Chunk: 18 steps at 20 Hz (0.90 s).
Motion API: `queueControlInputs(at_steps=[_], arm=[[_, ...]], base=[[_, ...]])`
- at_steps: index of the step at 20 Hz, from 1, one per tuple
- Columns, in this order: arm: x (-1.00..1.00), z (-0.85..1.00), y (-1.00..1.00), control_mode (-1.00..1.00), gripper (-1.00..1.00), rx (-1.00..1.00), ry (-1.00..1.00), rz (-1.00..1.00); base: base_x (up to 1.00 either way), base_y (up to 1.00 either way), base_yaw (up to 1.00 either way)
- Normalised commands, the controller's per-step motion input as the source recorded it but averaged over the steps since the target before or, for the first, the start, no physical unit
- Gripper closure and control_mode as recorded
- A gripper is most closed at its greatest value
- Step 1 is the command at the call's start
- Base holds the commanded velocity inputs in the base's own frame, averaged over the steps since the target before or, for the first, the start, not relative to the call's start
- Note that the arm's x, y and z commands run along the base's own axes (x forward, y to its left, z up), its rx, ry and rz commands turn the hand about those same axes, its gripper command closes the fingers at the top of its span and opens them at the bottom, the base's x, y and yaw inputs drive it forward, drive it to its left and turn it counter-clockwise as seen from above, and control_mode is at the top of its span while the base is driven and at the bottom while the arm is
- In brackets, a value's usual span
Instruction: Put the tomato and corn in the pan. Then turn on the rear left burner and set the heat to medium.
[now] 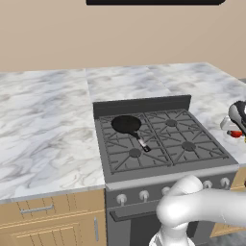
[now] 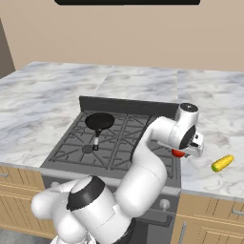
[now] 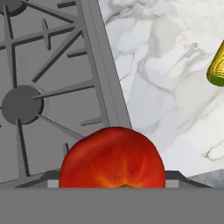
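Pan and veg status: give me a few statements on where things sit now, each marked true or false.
1. The pan sits on the rear left burner of the stove. True.
2. The corn is already in the pan. False: it lies on the marble counter right of the stove.
3. The tomato is at the gripper, close up in the hand view. True.
4. The pan holds the tomato. False: the pan is empty.
5. The pan's handle points toward the back wall. False: it points toward the front of the stove.
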Motion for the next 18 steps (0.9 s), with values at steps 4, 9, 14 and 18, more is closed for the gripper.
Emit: queueControlInputs(at_steps=[4,9,14,18], arm=[[0.0,0.45,0.96,-1.0,1.0,0.0,0.0,0.09],[0.0,0.62,0.93,-1.0,1.0,0.0,0.0,0.06],[0.0,0.58,0.84,-1.0,1.0,0.0,-0.01,0.04],[0.0,0.37,0.7,-1.0,1.0,0.0,-0.04,0.05]], base=[[0.0,0.0,0.0],[0.0,0.0,0.0],[0.0,0.0,0.0],[0.0,0.0,0.0]])
